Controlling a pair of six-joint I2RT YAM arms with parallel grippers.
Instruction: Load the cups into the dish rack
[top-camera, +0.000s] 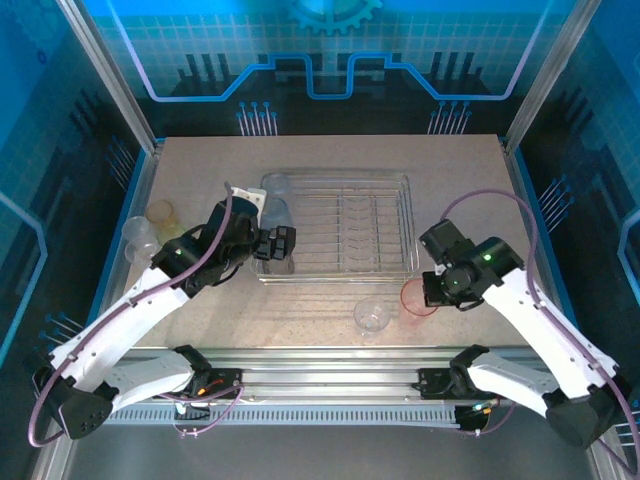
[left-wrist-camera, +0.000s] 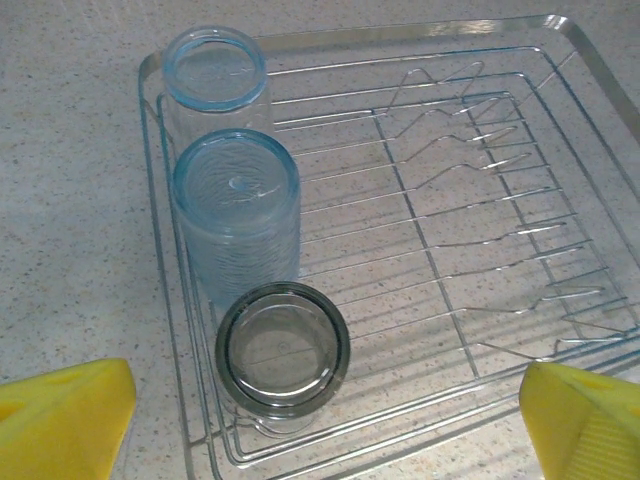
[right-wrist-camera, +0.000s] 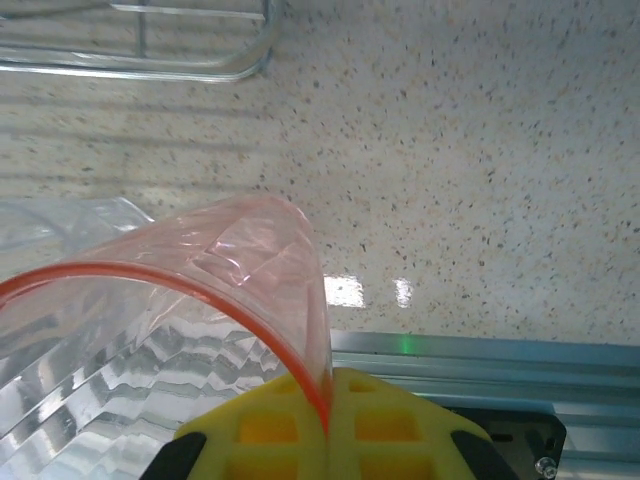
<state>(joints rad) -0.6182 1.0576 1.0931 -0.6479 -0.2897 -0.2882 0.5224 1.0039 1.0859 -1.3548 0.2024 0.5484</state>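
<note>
Your right pincer (right-wrist-camera: 328, 400) is clenched on the pink cup (right-wrist-camera: 200, 300) by its rim, near the dish rack (top-camera: 408, 225). Next, lift it in (gently). Your left pincer (top-camera: 280, 243) hangs wide open above that rack.

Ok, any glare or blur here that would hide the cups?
Top external: even light, but the clear cup nearly melts into the table. Left wrist: sharp, dish rack wires and smoky grey cup crisp. Right wrist: two glare spots on the table by the rail; the pink-red cup, pinched in the right claw, warps what lies behind it.
</note>
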